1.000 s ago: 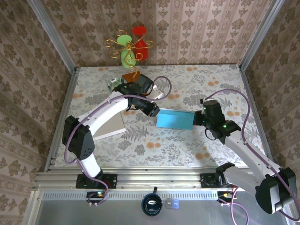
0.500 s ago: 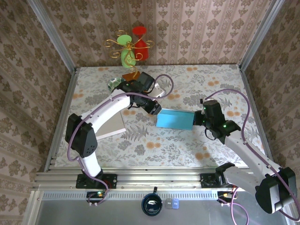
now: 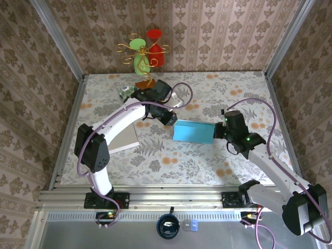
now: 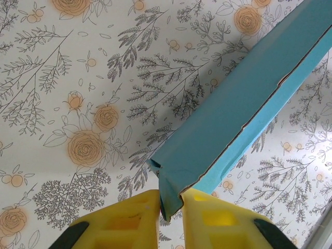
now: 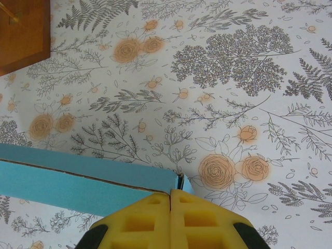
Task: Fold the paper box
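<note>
Your left claw [image 4: 171, 201] is closing on the corner flap of the paper box [image 4: 228, 119] at mid-counter [image 3: 171, 161], your right claw [image 5: 170, 196] sits shut at its other end, so fold slowly along the crease, no tearing.

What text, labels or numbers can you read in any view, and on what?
No readable text in any view.
Box: plain blue, no print on the faces that show.
Two small squares at the near edge: too small to tell if they carry text.
Tablecloth: floral pattern, no words.
</note>
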`<action>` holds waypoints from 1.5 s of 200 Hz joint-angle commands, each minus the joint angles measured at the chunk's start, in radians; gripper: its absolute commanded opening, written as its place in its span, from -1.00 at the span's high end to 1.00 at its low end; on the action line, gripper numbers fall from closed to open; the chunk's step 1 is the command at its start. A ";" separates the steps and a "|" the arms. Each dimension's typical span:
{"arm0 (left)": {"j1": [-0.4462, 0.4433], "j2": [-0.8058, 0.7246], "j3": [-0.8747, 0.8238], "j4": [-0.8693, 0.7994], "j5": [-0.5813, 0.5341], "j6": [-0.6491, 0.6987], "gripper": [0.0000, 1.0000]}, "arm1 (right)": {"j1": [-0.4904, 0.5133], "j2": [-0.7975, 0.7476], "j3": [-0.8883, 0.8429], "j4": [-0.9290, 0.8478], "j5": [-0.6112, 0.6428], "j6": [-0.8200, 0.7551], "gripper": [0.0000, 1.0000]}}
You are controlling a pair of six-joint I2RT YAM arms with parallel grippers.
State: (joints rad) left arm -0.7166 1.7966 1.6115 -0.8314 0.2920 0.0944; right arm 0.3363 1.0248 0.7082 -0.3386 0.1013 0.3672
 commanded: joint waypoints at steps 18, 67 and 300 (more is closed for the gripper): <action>0.005 0.012 0.041 -0.017 -0.007 0.010 0.58 | -0.006 0.023 0.007 -0.069 -0.011 0.001 1.00; 0.005 0.016 0.051 -0.020 -0.010 0.012 0.62 | -0.012 0.027 0.007 -0.065 -0.015 0.000 1.00; -0.041 0.053 0.115 -0.072 -0.033 -0.365 0.99 | -0.006 0.061 0.057 -0.060 -0.032 0.067 1.00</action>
State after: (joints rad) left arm -0.7467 1.8267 1.6840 -0.8787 0.2489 -0.1677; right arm 0.3187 1.0691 0.7418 -0.3466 0.0940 0.4141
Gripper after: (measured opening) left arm 0.062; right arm 0.065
